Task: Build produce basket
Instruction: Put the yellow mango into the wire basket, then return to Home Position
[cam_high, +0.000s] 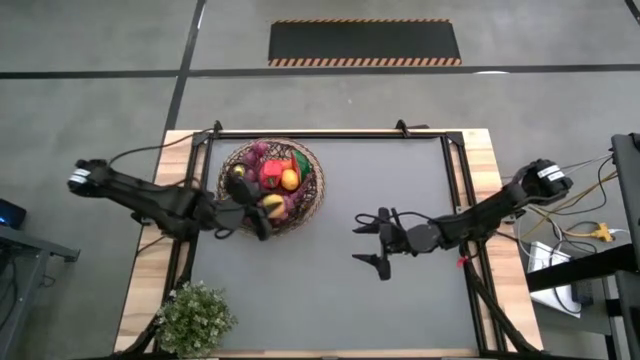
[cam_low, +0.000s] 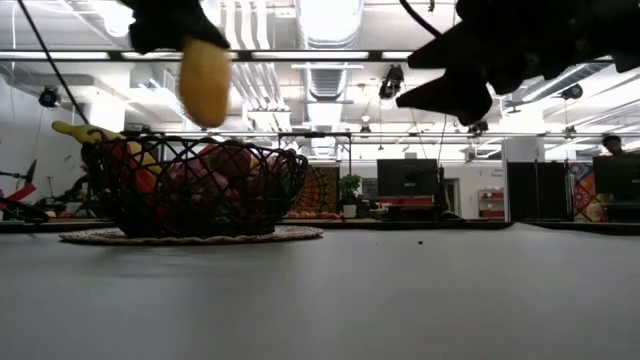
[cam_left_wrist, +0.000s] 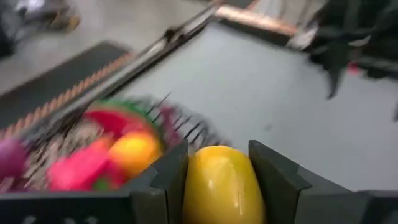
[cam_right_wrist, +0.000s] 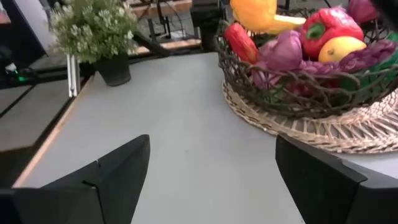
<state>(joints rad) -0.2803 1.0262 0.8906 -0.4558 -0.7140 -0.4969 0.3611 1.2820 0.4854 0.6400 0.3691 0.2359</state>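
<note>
The left claw (cam_left_wrist: 217, 180) is clamped on a yellow fruit (cam_left_wrist: 222, 183), hanging it just above the near rim of the basket (cam_high: 312, 192), which sits on a woven mat (cam_right_wrist: 348, 134) at the table's far left and is already heaped with peppers, grapes and a lemon. Risk here: the pile is high, so a drop at the rim could bounce the fruit off and out onto the table (cam_high: 400, 300). Right claw (cam_high: 377, 241) waits mid-table, fingers spread wide, holding nothing, well apart from the basket.
</note>
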